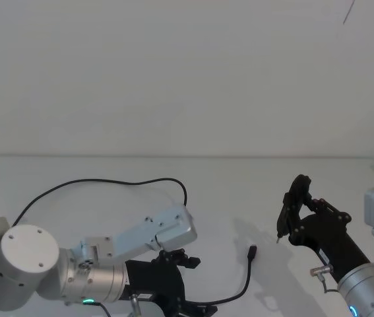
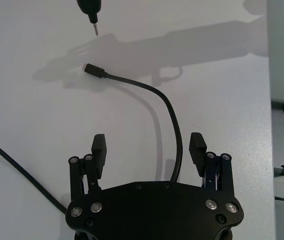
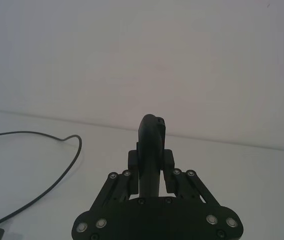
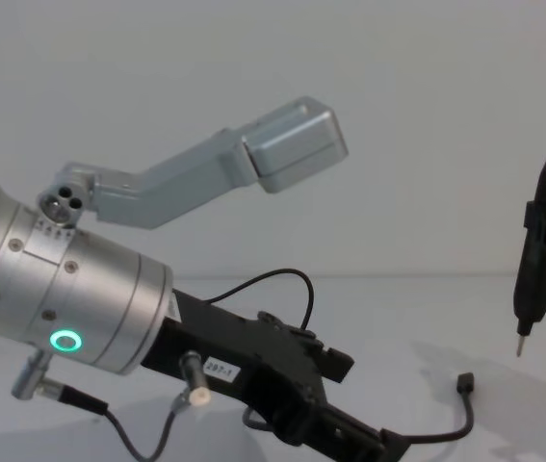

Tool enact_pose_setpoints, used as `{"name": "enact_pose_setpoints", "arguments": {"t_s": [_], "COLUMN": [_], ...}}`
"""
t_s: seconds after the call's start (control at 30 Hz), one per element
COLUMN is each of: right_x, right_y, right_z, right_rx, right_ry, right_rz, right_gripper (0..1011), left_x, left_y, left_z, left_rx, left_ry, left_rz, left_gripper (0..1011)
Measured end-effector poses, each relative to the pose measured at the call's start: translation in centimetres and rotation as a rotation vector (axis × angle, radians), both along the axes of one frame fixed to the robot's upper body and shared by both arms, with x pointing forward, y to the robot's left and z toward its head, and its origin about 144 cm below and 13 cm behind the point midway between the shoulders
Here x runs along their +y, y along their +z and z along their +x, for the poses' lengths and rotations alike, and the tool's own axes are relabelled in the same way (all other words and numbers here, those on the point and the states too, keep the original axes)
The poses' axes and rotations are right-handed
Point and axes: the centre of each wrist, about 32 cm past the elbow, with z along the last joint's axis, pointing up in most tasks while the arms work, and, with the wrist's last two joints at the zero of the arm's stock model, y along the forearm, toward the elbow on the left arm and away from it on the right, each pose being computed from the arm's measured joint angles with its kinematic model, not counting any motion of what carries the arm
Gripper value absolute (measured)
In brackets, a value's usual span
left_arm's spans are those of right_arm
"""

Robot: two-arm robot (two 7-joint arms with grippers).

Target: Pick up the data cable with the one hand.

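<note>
Black data cable: the long, thin, flexible black data cable lies on the white matte tabletop, near the robot and a little right of centre. Its small dark rectangular plug is the free end and points toward the far side.
Left gripper: the black angular 2-jaw left gripper, mounted on a silver cylinder with a green ring light, sits low over the near table. Its jaws are spread wide and the cord runs between them, closer to 1 pad than the other. I cannot tell whether it touches that pad.
Why so placed: the gripper straddles the cord behind the plug, so closing the jaws should trap the cord rather than push it aside.
Step in hand: this looks like the moment before the grasp, with the cable not yet lifted.
Right gripper: the black right gripper hangs above the right side of the table. It is clamped on a slim black pen-like tool with a metal tip, which points down, well apart from the plug. It seems parked clear of the pick.
Far-left cord loop: a thin black cord loop arcs over the far-left table. The left arm hides whether it joins the same cable.
Risk: the cord is thin and off-centre between the jaws, so it may slide or roll out as they close.
</note>
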Motion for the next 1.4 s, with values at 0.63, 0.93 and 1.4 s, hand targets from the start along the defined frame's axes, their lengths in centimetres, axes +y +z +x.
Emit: {"name": "enact_pose_setpoints", "arguments": {"t_s": [0.63, 0.93, 1.4], "right_x": [0.00, 0.00, -0.01], "right_y": [0.00, 0.00, 0.00], "right_z": [0.00, 0.00, 0.00], "right_rx": [0.000, 0.000, 0.000], "right_ry": [0.000, 0.000, 0.000], "right_rz": [0.000, 0.000, 0.000], "right_gripper": [279, 279, 279], "left_x": [-0.71, -0.81, -0.87], "left_y": [-0.44, -0.49, -0.54], "left_z": [0.38, 0.42, 0.45], "left_rx": [0.011, 0.012, 0.013], "left_ry": [-0.008, -0.009, -0.010], "left_rz": [0.013, 0.015, 0.016], "left_gripper": [629, 317, 43]}}
